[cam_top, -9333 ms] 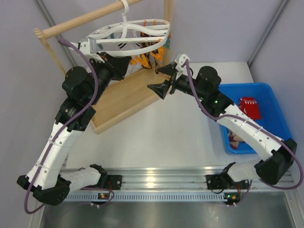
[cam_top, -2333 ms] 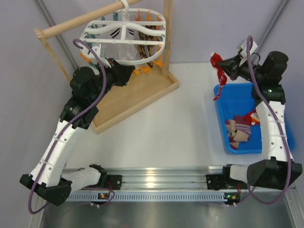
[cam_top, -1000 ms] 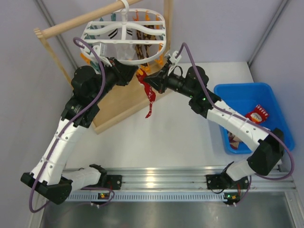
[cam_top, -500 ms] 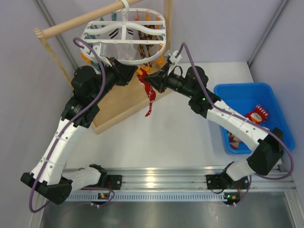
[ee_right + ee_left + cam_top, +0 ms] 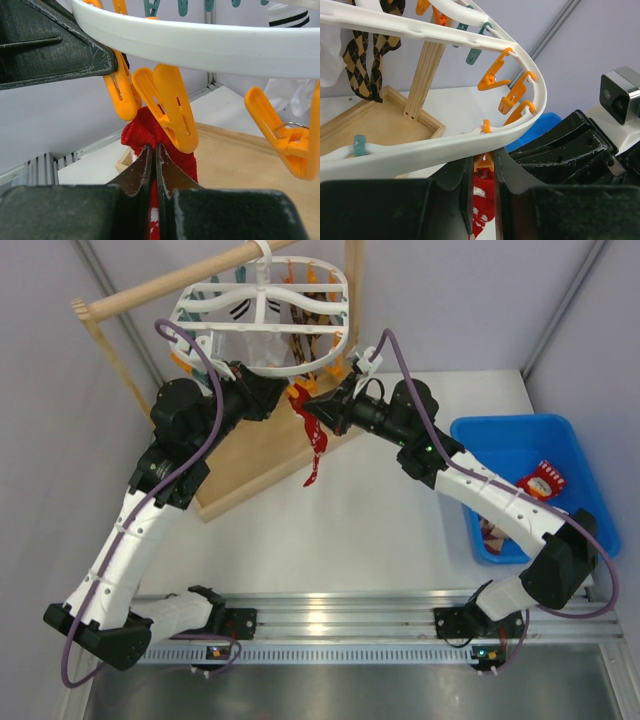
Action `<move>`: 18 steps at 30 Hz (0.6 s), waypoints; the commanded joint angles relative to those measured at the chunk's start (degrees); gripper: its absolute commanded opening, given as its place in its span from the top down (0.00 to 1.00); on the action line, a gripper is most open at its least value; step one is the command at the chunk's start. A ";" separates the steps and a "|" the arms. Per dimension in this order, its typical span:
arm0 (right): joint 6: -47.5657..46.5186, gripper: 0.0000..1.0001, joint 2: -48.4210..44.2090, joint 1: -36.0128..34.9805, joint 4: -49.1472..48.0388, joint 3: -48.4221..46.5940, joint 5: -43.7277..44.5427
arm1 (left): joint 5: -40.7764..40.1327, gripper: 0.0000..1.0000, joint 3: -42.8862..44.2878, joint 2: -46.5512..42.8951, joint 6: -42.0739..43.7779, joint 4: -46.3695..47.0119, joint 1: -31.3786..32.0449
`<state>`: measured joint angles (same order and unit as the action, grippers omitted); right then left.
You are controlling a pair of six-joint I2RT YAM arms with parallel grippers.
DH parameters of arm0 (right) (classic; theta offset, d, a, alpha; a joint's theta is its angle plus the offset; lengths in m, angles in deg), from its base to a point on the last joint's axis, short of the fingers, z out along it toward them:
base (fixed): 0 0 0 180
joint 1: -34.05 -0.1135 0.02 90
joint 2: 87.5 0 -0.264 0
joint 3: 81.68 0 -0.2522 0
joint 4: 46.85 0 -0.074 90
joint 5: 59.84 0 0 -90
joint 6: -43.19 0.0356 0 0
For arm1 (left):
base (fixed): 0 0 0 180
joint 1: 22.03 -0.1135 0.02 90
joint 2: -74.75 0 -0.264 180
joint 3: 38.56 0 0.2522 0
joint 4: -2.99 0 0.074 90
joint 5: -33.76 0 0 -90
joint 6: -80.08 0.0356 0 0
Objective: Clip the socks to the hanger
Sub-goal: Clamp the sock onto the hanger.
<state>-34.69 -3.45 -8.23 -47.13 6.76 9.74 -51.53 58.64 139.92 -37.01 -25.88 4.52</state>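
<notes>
Right gripper [image 5: 152, 150] jaws pinched on red sock [image 5: 136, 134], left gripper [image 5: 483, 159] jaws squeezing orange clip [image 5: 484, 163], under white hanger [image 5: 262, 310].

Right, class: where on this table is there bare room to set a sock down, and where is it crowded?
Bare: the table between the wooden rack, the blue bin and the front rail; also the strip behind the bin. Crowded: under the hanger, where the left hand pinches an orange clip and the right hand holds the red sock.
</notes>
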 commanded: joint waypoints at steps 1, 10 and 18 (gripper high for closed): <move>0.71 1.00 -1.78 -1.14 -3.27 -2.80 -0.32 | -2.51 1.00 0.41 0.05 0.90 0.44 -0.79; 1.33 1.00 -1.96 -1.66 -4.06 -2.88 -1.28 | -3.39 1.00 0.67 0.49 0.81 0.08 -0.79; 1.59 1.00 -1.17 -2.28 -4.85 -4.11 -2.07 | -2.86 1.00 0.67 0.66 0.11 0.09 -0.79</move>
<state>-34.08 -3.45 -9.28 -47.64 6.72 8.75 -52.66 58.64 139.94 -36.83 -27.30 4.43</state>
